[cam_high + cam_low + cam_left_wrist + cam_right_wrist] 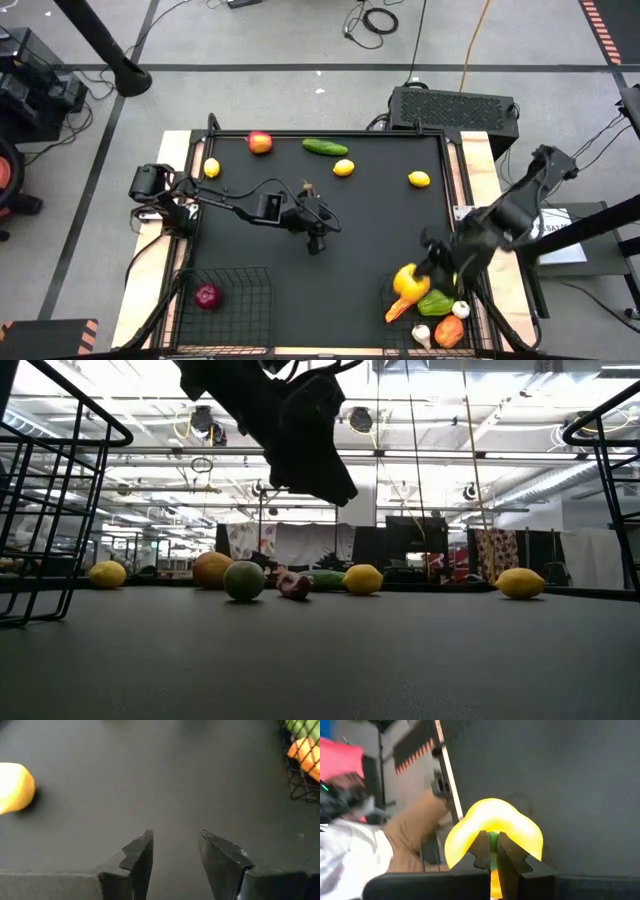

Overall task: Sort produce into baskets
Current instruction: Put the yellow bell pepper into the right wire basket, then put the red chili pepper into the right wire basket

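A yellow pepper (406, 281) hangs over the far left corner of the right wire basket (480, 325), and my right gripper (432, 262) is shut on it. That basket holds an orange pepper (447, 333), a green pepper (436, 302), garlic (461, 310) and more produce. The left basket (250, 275) holds a purple onion (207, 296). My left gripper (316, 243) hovers open over the table's middle with nothing between its fingers (142, 852). An apple (260, 142), a cucumber (325, 147) and three lemons (343, 167) lie along the far side. My right gripper pinches the yellow pepper's green stem (493, 839) between its two fingers. The fingers slant down toward the near side. The pepper's body (492, 822) hangs beyond the fingertips, lifted off the table.
A black grilled box (455, 105) stands behind the table's far right corner. In the low view a green round fruit (243, 580) and a small reddish piece (293, 585) lie mid-table beneath my left arm. Bare mat spreads between the two baskets.
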Robot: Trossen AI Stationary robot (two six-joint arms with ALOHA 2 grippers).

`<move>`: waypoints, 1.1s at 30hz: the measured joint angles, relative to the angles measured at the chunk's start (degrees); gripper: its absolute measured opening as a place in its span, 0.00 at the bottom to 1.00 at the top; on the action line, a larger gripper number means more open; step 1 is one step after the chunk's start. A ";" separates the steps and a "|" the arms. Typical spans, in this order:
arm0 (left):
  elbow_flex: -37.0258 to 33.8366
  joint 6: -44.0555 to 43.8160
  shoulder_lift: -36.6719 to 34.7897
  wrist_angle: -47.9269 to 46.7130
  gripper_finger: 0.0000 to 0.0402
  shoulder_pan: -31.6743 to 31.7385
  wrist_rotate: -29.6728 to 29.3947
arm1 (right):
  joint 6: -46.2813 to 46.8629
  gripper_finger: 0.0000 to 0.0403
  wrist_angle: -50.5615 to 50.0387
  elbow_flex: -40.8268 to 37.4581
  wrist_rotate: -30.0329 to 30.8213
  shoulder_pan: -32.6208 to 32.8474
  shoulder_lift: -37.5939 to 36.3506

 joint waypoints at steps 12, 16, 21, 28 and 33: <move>-0.02 -5.26 0.00 0.26 0.41 -1.75 -2.80 | 5.57 0.00 7.70 0.00 0.16 10.73 13.64; -0.04 -5.81 0.00 0.26 0.41 -2.29 -3.85 | 6.84 0.01 7.46 0.00 0.27 12.14 17.05; -0.04 -5.83 0.00 0.27 0.41 -2.94 -6.96 | 7.40 0.04 7.41 0.00 0.34 12.62 21.65; -0.06 -7.28 0.00 0.26 0.41 -3.69 -7.98 | 6.93 0.18 7.48 0.00 0.23 12.62 26.33; -0.07 -7.34 0.00 0.26 0.41 -4.01 -8.02 | 6.80 0.32 8.43 -0.01 0.19 12.62 25.89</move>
